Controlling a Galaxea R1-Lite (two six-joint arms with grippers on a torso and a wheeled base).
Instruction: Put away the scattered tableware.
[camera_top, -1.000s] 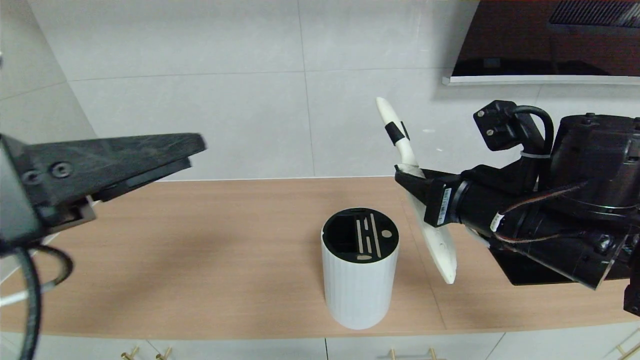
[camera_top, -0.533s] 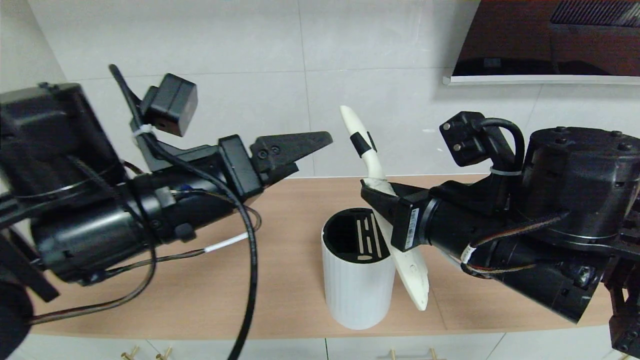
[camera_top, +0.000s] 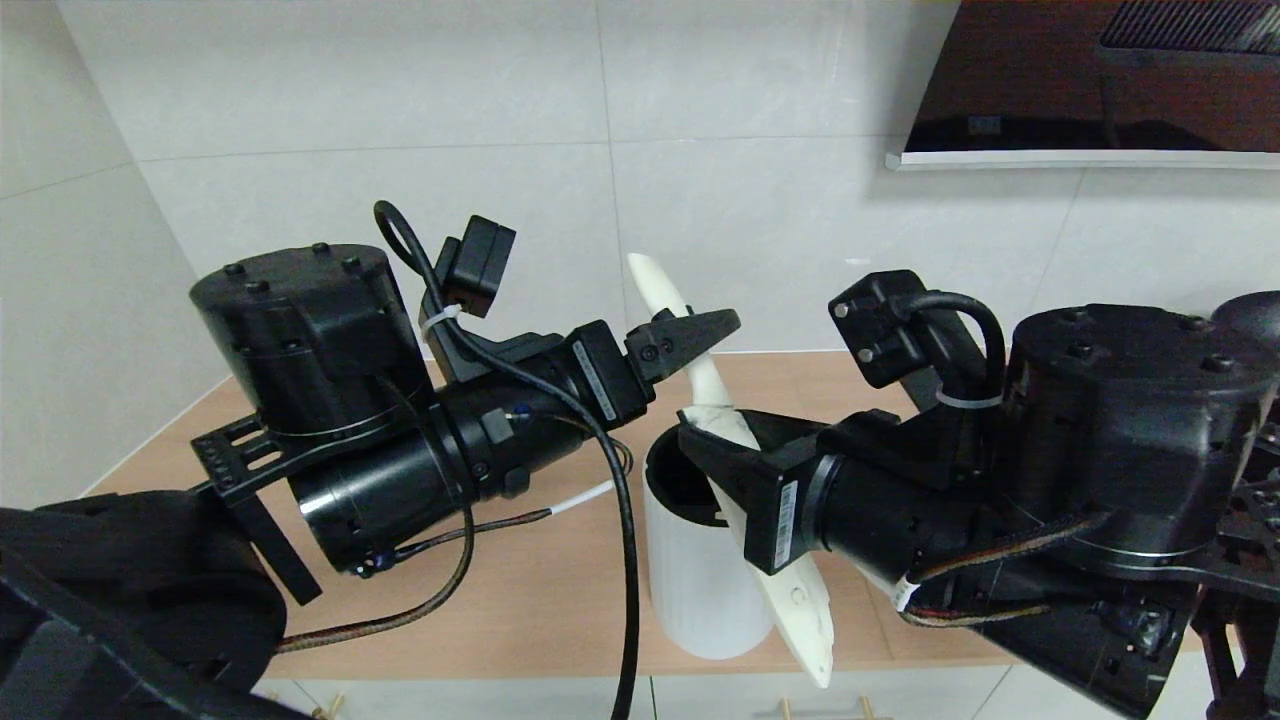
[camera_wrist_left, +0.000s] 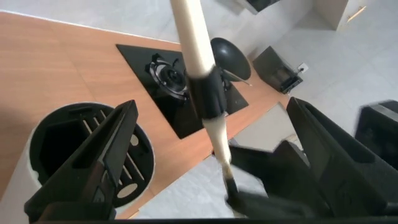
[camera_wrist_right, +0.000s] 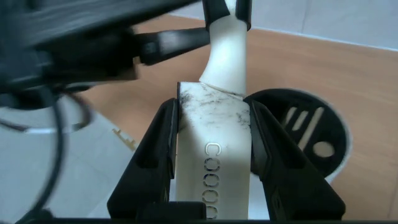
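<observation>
By the white ribbed holder (camera_top: 690, 590) near the wooden counter (camera_top: 500, 560) edge, our right gripper (camera_wrist_right: 214, 155) clamps a white plastic spatula (camera_top: 800, 605); left gripper (camera_wrist_left: 214, 130) gapes wide around its handle.

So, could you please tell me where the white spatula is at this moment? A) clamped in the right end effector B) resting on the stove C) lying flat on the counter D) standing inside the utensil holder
A: the right end effector is shut on the blade of the white spatula, holding it in the air.

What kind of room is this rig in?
Probably a home kitchen: a gas hob set in the wooden countertop, and what looks like a range hood on the tiled wall.
</observation>
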